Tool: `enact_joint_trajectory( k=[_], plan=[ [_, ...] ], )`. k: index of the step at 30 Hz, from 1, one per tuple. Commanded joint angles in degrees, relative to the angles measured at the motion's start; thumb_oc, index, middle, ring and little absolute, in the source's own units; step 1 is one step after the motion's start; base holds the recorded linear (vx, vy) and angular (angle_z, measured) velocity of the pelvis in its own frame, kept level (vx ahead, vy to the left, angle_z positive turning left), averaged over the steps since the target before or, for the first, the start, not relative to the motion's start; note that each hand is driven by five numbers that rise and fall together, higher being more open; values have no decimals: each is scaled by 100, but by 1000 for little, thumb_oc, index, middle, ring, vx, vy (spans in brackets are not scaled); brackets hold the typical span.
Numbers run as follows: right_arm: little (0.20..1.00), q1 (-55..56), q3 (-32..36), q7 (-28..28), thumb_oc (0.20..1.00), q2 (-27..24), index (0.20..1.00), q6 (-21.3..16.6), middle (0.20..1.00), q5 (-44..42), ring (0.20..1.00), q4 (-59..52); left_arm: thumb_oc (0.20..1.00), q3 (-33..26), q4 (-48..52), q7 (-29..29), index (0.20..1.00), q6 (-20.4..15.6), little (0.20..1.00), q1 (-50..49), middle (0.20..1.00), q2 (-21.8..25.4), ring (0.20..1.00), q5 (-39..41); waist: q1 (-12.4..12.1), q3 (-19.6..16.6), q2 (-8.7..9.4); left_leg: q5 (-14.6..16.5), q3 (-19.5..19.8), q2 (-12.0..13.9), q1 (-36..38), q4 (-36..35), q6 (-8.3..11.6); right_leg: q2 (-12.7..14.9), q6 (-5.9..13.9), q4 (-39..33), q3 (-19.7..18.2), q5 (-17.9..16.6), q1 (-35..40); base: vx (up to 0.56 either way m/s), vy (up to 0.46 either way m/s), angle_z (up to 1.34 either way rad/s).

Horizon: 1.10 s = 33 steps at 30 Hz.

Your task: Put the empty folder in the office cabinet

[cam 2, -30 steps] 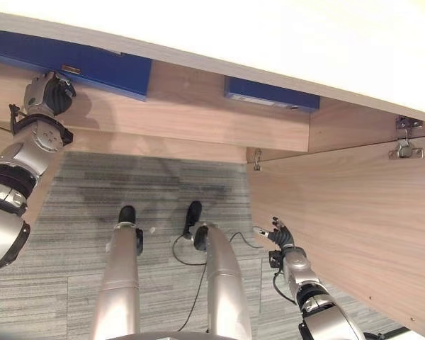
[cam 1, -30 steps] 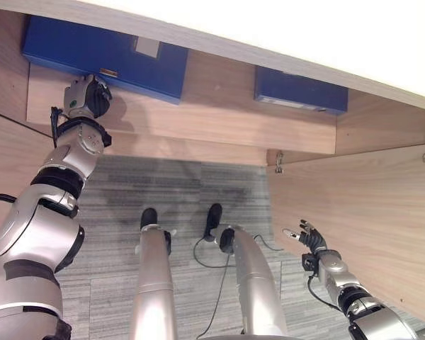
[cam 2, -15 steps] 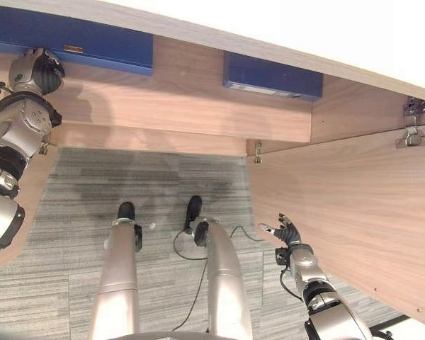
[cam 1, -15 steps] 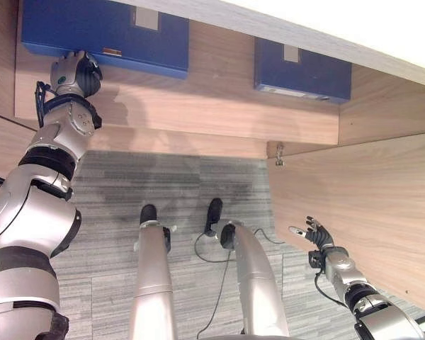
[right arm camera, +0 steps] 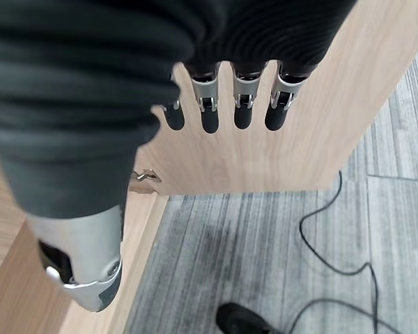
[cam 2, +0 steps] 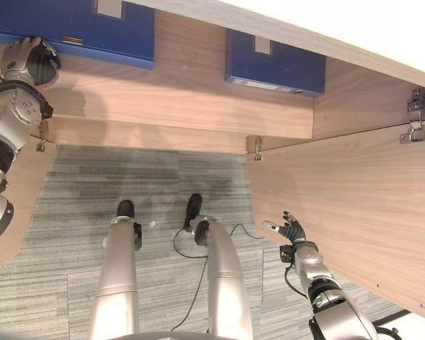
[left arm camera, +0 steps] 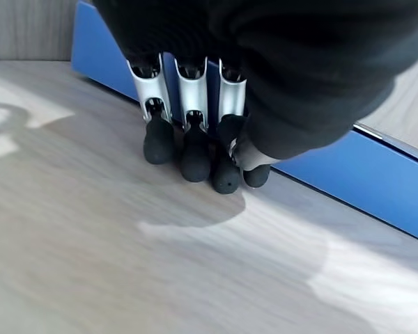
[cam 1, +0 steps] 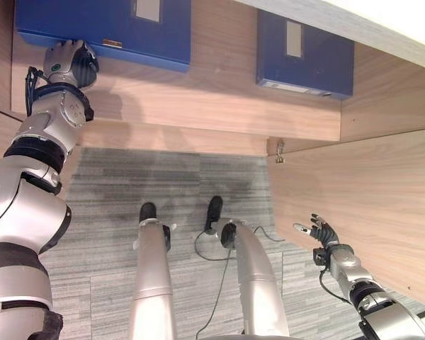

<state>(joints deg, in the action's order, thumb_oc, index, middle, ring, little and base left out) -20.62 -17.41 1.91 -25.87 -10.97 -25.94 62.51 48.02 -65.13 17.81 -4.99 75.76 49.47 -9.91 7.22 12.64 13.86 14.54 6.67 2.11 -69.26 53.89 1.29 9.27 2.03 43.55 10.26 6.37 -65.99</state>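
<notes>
A large blue folder (cam 1: 127, 32) lies flat at the left of the wooden cabinet shelf (cam 1: 212, 106). My left hand (cam 1: 69, 62) is at the folder's front left corner, against its near edge. In the left wrist view its fingers (left arm camera: 188, 146) are curled with the thumb tucked against them, tips resting on the shelf right beside the folder's blue edge (left arm camera: 362, 174), holding nothing. My right hand (cam 1: 324, 234) hangs low over the floor beside the open right cabinet door (cam 1: 368, 205), fingers (right arm camera: 209, 115) spread and empty.
A second, smaller blue folder (cam 1: 304, 60) lies further right on the same shelf, with bare shelf between the two. The cabinet top overhangs the shelf at the far edge. An open left door (cam 2: 14, 212) stands beside my left arm. Grey carpet (cam 1: 198, 191) lies below.
The camera has shifted, showing more of the shelf and both folders. My left hand stays at the big folder's front corner. The right hand has hardly moved.
</notes>
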Motion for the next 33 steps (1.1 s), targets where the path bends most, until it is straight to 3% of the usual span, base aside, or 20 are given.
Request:
enact_joint_trajectory(
  k=[1, 11, 23, 26, 33],
  plan=[
    [1000, -32, 90, -2, 1000, -542, 1000, -44, 1000, -313, 1000, 27, 200, 128, -454, 216, 200, 174, 200, 1091, 200, 413, 200, 118, 247, -91, -339, -179, 392, 351, 224, -860, -133, 240, 329, 350, -44, 564, 399, 0, 0, 0],
    [1000, 37, 217, -53, 1000, -674, 1000, -24, 1000, -330, 1000, 45, 200, 384, -350, 191, 200, 120, 200, 1661, 200, 702, 200, 331, 232, -148, -381, -174, 391, 329, 159, -842, -141, 261, 355, 345, -32, 551, 371, 0, 0, 0],
    [1000, -22, 174, -95, 1000, -770, 1000, 38, 1000, -308, 1000, 101, 200, 759, -297, 199, 200, 59, 200, 2441, 200, 731, 200, 626, 216, -199, -473, -249, 317, 316, 285, -1088, -118, 295, 389, 156, -54, 465, 472, 0, 2, 1],
    [1000, 0, 186, -98, 1000, -722, 1000, 38, 1000, -312, 1000, 98, 200, 584, -229, 206, 200, 13, 200, 2303, 200, 693, 200, 789, 214, -202, -480, -267, 300, 318, 333, -1156, -104, 291, 395, 100, -73, 450, 499, 0, 0, 0],
    [1000, 261, 394, -36, 1000, -538, 1000, 45, 1000, -313, 1000, 60, 200, -736, 319, 342, 200, -142, 200, 1118, 200, 613, 200, 1576, 124, -154, -498, -311, 256, 314, 482, -1245, -50, 297, 349, 91, -106, 507, 583, -6, -20, 1]
  ],
)
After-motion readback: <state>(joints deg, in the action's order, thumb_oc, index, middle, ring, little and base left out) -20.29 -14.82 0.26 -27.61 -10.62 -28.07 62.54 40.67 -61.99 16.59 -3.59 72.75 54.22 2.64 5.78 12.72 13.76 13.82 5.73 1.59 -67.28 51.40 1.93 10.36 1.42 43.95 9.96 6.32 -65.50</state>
